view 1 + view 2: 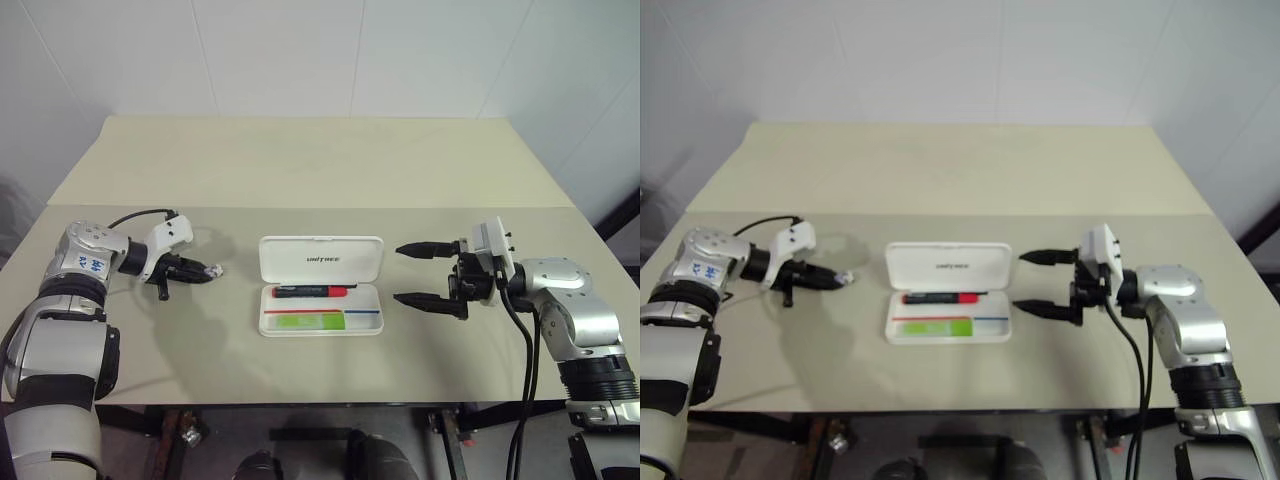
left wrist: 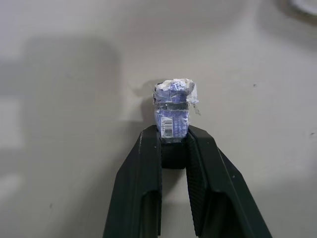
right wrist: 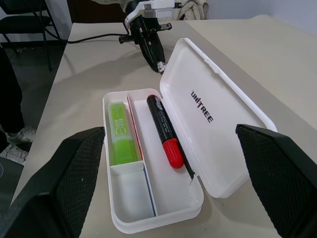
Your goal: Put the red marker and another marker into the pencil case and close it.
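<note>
Pencil case [image 1: 321, 285] lies open in the middle of my beige worktop [image 1: 300, 170], lid tipped back, between my two arms. My right gripper [image 1: 427, 277] hangs just beside its right end with jaws spread wide and holding nothing, while my left gripper [image 1: 203, 271], well off to the case's left, has its jaws clenched on a small blue-and-white wrapped object [image 2: 173, 111]. Inside the case the red marker [image 3: 164, 131] lies along the rear compartment and another marker [image 3: 121, 132], pale green, sits in the front compartment.
</note>
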### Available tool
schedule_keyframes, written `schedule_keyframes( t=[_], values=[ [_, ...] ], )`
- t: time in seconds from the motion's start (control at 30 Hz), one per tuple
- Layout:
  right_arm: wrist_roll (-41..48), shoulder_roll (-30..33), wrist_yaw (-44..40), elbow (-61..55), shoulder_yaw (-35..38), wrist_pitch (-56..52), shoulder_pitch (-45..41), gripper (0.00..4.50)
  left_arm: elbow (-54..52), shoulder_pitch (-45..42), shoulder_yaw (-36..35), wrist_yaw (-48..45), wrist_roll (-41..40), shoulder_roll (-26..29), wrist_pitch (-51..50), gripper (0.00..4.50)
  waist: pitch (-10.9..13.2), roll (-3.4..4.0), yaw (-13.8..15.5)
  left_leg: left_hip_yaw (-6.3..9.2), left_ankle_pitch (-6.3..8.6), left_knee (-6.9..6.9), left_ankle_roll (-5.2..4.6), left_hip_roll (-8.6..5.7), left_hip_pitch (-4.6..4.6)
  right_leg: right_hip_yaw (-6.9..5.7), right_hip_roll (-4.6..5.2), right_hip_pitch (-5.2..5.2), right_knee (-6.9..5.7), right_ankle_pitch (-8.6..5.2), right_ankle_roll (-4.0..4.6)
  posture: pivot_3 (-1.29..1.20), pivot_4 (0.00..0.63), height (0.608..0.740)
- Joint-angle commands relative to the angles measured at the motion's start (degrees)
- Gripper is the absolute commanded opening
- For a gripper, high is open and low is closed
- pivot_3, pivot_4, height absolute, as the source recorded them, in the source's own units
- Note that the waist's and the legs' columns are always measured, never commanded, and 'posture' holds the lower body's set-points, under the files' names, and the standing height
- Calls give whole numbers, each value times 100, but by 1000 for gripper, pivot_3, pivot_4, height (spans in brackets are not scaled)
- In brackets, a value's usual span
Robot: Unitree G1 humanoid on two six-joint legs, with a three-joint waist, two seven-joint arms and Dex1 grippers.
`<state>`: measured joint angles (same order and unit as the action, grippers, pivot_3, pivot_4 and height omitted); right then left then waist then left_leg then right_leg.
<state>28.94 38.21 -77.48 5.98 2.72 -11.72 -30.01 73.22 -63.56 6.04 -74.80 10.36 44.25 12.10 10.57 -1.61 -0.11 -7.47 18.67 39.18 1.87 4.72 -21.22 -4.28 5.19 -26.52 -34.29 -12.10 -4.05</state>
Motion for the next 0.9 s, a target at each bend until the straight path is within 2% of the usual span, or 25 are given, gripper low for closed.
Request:
schedule_keyframes(
  t=[0.03, 0.4, 0.63, 0.77, 0.9],
  values=[
    [68, 65, 16, -131, 122, 0, -85, 4500, -438, -167, -313, -185, -358, 198, 205, 337, 0, 0, 0, 0, 0, 0, 0, 0, -1, 0, 0, 0, 1, 0, -1, 0, 150, 740],
    [27, 69, -136, 110, 75, 39, -291, 4500, -2265, -233, -1104, -717, -1708, 27, -632, 337, 0, -1, -2, -1, -1, 0, 3, 1, -1, 0, -2, 1, 4, 1, -2, 0, 150, 740],
    [54, 172, -354, 284, 169, 95, -388, 4500, -4353, 448, -1043, -641, -2395, -242, -1949, 337, 0, 0, -2, -2, -3, 0, 6, 1, -1, 3, -3, 2, 6, 2, -7, 0, 150, 740],
    [61, 271, -393, 299, 241, 109, -334, 4500, -5971, 877, -991, -461, -3183, -588, -3235, 337, 0, 0, 0, -1, -4, 2, 7, 0, -3, 6, -3, 1, 7, 3, -8, 0, 150, 740],
    [92, 318, -371, 234, 289, 104, -241, 4500, -6922, 1168, -793, -161, -3592, -895, -4056, 337, 0, 0, 4, -1, -4, 3, 7, 0, -1, 11, -5, 4, 9, 4, -10, 0, 150, 740]
  ],
)
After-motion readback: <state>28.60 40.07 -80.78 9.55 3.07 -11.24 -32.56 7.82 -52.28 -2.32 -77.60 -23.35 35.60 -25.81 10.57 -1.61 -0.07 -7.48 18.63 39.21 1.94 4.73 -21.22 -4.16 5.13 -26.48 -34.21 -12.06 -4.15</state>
